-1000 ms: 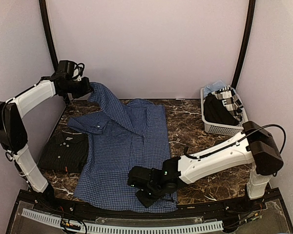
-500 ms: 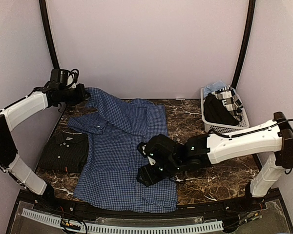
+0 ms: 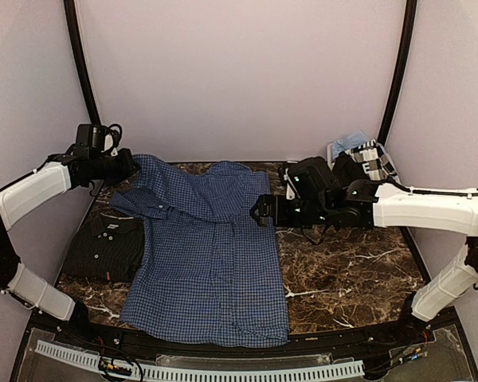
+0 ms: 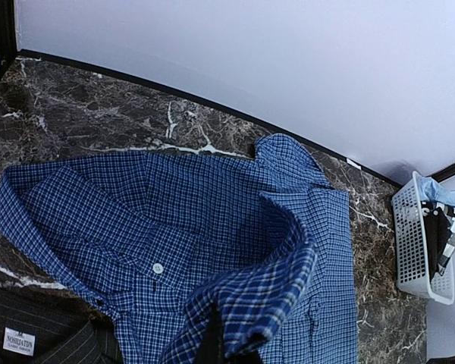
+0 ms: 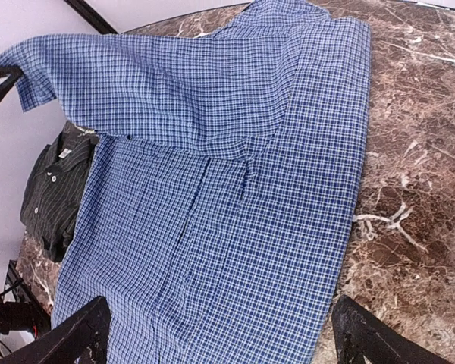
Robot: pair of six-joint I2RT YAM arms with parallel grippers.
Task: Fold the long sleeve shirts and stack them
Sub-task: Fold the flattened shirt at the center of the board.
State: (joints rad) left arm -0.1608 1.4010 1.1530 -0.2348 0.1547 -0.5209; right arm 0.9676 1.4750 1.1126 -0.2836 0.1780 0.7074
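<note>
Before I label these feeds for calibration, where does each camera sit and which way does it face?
Top external: above, behind bases, looking down; left arm, right arm, blue shirt.
Left wrist: far left, facing right toward basket; left end effector shut on shirt sleeve.
Right wrist: mid-table, looking down leftward; right end effector open.
Both wrist views share the dark shirt.

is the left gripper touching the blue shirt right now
Touching. In the left wrist view the left gripper is shut on a sleeve of the blue shirt.
</note>
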